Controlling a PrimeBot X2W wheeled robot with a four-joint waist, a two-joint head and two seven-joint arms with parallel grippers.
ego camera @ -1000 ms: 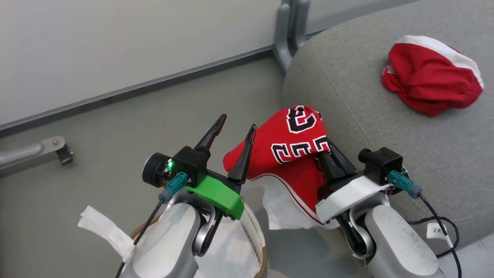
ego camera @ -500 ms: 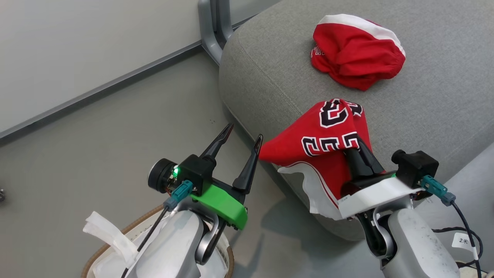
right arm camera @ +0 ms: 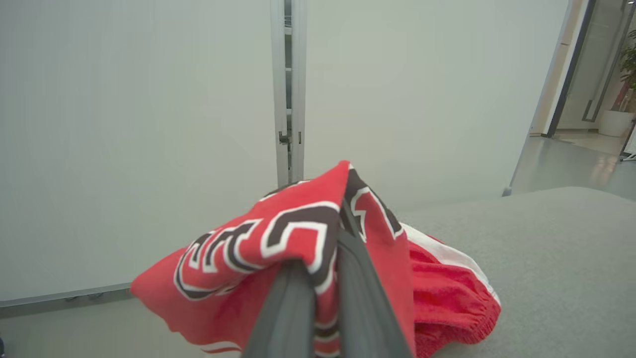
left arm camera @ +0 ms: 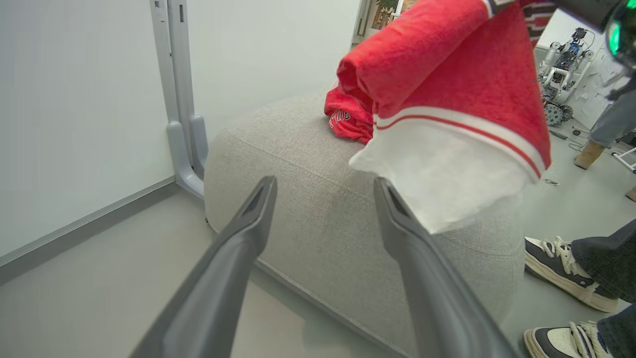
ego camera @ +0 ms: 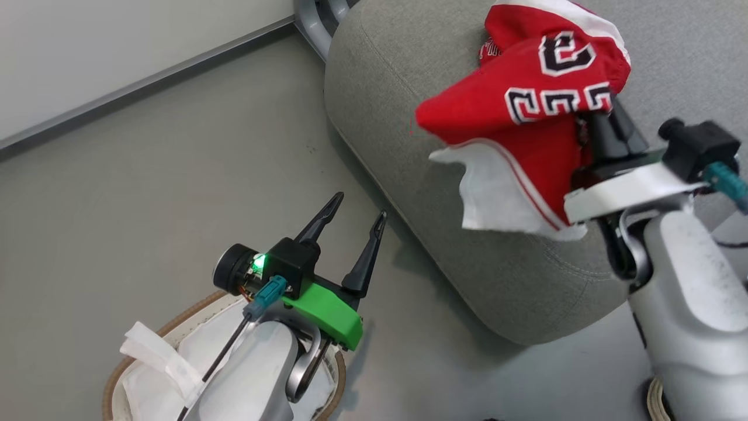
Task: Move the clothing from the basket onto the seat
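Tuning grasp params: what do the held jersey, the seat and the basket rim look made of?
Jersey: soft matte knit, probably polyester; it drapes and folds limply. Seat: grey woven upholstery, matte, with visible weave and a stitched seam. Basket rim: brown, woven-look, possibly plastic; can't tell.

The right gripper [right arm camera: 328,268] rises from six o'clock, its two dark fingers pressed together on a lettered garment [right arm camera: 278,243] – red cloth with black block letters edged in white, drooping toward eight o'clock. At four o'clock a second red garment [right arm camera: 447,293] with a white stripe lies bunched on the grey seat [right arm camera: 556,248], just behind the held one. A pale wall [right arm camera: 124,124] fills the background, split at twelve o'clock by a grey upright post [right arm camera: 289,89]. At two o'clock a doorway [right arm camera: 586,64] opens – a white pot [right arm camera: 613,122] stands beyond it.
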